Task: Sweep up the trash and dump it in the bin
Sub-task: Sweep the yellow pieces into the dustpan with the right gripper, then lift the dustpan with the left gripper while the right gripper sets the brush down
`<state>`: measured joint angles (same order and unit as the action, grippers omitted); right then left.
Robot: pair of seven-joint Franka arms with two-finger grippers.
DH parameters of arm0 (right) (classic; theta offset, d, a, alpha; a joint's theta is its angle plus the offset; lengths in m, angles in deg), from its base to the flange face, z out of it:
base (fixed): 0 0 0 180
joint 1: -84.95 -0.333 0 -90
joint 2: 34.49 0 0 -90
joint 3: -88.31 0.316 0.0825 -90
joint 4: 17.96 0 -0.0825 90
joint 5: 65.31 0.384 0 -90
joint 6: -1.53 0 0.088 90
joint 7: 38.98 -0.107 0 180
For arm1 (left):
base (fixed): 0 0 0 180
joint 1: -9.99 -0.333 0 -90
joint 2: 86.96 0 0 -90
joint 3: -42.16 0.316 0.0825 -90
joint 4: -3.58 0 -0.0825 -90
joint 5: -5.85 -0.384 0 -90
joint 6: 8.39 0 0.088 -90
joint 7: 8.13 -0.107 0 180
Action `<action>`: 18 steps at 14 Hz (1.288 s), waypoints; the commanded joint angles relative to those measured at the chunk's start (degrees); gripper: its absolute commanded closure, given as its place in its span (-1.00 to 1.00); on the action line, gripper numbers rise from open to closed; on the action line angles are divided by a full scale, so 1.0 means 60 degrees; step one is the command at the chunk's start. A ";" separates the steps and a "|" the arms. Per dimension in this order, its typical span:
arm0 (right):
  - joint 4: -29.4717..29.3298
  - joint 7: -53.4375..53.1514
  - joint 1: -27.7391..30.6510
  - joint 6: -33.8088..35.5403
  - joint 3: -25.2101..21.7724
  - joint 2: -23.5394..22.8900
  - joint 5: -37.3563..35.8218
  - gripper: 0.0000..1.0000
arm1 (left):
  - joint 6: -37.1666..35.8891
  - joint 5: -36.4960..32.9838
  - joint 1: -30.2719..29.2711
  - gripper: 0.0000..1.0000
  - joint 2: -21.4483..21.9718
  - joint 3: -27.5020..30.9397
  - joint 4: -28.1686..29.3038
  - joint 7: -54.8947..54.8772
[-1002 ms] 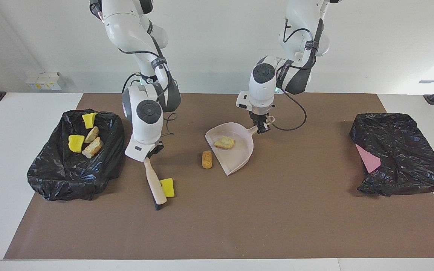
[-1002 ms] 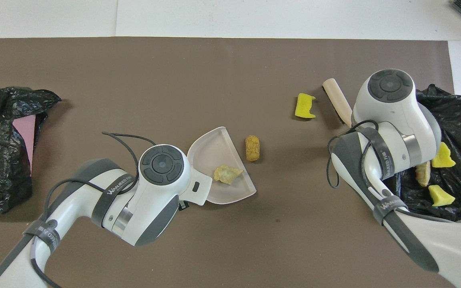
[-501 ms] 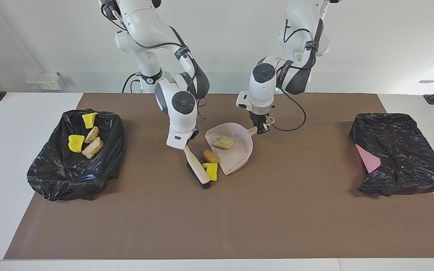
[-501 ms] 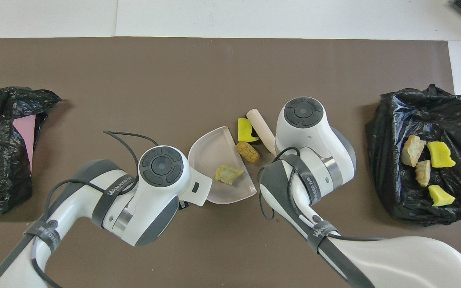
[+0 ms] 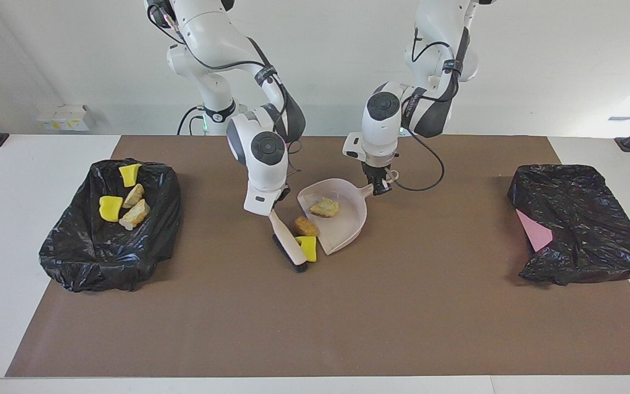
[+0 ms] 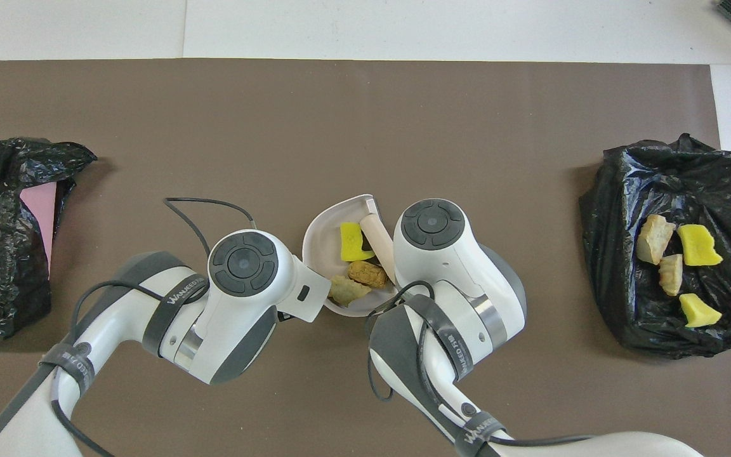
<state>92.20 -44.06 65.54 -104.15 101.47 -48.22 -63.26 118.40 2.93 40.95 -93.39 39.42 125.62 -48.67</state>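
Dustpan (image 5: 342, 219) at mid-table, its handle clamped in the left gripper (image 5: 379, 187). Right gripper (image 5: 272, 210) grips the brush (image 5: 290, 247), jaws closed on it, its head touching a yellow piece (image 5: 308, 247) and an orange-brown chunk (image 5: 305, 226) at the pan's lip (a beige chunk (image 5: 325, 207) lies inside). Four more pieces sit in the bin (image 5: 145, 241) — toward the right arm's end.

One camera sits high across the tabletop (image 5: 315, 328), facing me; another hangs above my end, looking steeply down and forward. Both stand well back and share the brown mat (image 6: 365, 114).
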 commanded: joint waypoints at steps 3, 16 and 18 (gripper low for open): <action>-0.0678 -0.0440 0.0261 0.0372 -0.0025 0.0121 0.0275 1.00 | 0.0227 0.0221 -0.0603 1.00 -0.0085 -0.0011 -0.0051 -0.1047; 0.0562 -0.4730 -0.0659 -0.0666 0.0033 0.0924 0.1327 1.00 | -0.1355 0.1232 -0.3093 1.00 0.0104 0.0003 -0.1165 -0.4578; 0.1368 -0.5230 -0.1085 -0.1020 0.0033 0.1422 0.1577 1.00 | -0.1384 0.1496 -0.3619 1.00 0.0192 0.0003 -0.1165 -0.5266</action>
<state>93.52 -72.85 60.62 -107.28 101.59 -45.10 -56.13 111.86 9.91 22.07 -93.46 39.95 119.08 -76.06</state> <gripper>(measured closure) 0.731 0.687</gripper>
